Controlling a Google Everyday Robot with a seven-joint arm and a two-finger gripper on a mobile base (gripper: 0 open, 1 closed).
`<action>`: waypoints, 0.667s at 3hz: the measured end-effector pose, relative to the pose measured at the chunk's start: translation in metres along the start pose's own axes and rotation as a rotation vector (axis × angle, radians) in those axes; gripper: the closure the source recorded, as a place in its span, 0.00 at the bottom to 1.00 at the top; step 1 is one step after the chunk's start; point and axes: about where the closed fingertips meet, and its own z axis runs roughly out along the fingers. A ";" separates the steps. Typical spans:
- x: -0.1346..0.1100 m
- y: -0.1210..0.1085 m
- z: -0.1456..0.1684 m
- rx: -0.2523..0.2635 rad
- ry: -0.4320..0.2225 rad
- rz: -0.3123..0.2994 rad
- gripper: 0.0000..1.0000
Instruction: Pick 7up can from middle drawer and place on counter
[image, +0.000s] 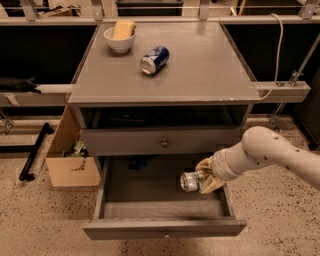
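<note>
Can pinched over the open drawer, lower right

Gripper (204, 176) sits low and right of centre in the frame, its pale fingers (208, 164) clamped on the 7up can (190, 181), one above and one below. The can lies sideways with its silvery end pointing left, above the middle drawer (145, 187) near the right wall. It is clear of the drawer floor. The drawer is pulled well out, and the grey floor to the can's left is bare. Just above hangs the knobbed drawer front (164, 142). Up top, the counter (210, 65) has open room across its right half. On its left half, a blue can (154, 60) lies on its side and a white bowl (120, 40) sits near the back edge.
</note>
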 end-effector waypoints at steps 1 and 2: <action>-0.048 -0.010 -0.060 0.093 0.054 -0.072 1.00; -0.048 -0.010 -0.060 0.093 0.054 -0.072 1.00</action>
